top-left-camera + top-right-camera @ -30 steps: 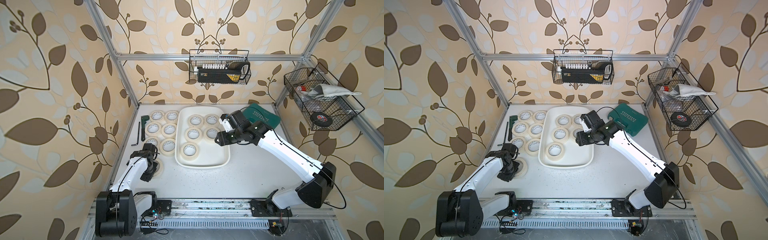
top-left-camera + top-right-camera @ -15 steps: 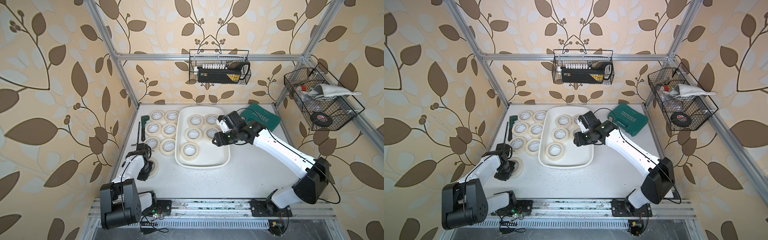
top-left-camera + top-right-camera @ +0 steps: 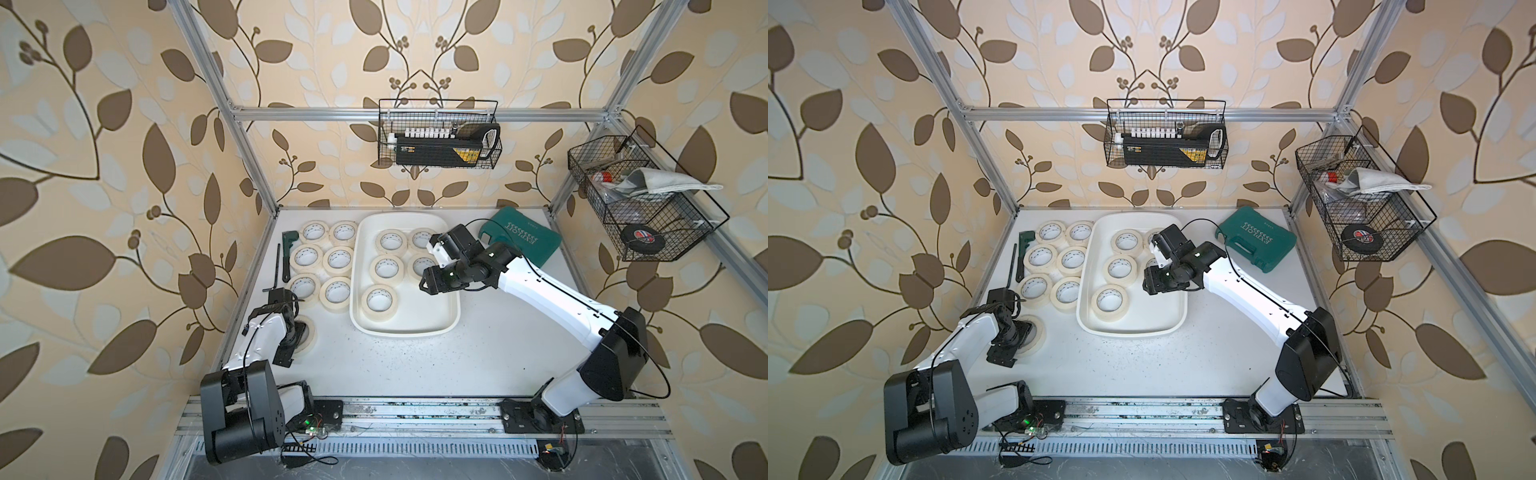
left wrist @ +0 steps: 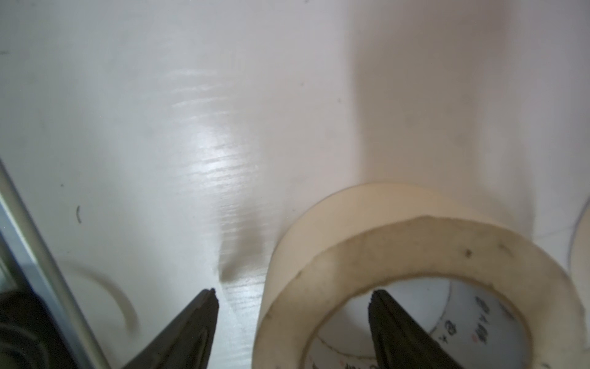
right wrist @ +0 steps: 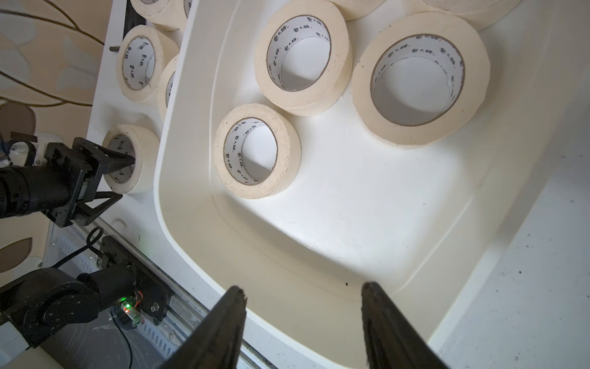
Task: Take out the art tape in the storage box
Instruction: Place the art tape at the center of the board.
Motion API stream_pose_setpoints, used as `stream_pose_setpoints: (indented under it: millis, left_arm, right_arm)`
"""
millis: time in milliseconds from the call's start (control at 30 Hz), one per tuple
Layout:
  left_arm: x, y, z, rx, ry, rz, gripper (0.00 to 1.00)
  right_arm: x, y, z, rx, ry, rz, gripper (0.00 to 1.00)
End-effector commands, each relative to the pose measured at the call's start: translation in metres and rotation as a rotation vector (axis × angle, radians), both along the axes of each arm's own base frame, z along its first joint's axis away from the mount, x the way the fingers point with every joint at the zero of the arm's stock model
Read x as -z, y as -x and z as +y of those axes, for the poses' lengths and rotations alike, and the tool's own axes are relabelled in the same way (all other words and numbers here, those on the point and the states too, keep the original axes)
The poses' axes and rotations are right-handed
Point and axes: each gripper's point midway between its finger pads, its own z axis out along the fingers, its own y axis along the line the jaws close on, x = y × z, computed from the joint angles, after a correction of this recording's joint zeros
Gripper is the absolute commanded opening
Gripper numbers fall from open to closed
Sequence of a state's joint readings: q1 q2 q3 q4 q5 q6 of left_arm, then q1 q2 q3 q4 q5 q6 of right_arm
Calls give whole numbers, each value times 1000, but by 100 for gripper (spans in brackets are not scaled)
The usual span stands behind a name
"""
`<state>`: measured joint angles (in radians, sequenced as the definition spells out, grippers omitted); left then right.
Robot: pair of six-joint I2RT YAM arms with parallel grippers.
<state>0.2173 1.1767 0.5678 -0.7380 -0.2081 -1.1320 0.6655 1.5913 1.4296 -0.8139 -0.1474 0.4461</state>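
White shells, black joints on left arm (image 3: pixel 261 343) and right arm (image 3: pixel 548 291); thin black cables along both; right gripper (image 5: pixel 301 289) all black, tapered.

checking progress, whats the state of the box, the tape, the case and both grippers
box, upright on the table
boxed rolls, five, lying flat
table rolls, seven, lying flat
left gripper, open, astride the wall of the near roll
right gripper, open, empty, above the box
case, shut
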Motion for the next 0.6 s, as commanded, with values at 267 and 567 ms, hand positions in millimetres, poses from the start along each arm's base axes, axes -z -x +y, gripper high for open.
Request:
stream_pose_setpoints:
  millis: [267, 567]
  left_arm:
    - [-87, -35, 10, 78, -65, -180, 98]
    - [-165, -70, -23, 318, -176, -275, 99]
  right_arm:
    - [15, -5, 10, 3, 8, 30, 60]
    - [25, -22, 28, 0, 4, 45, 60]
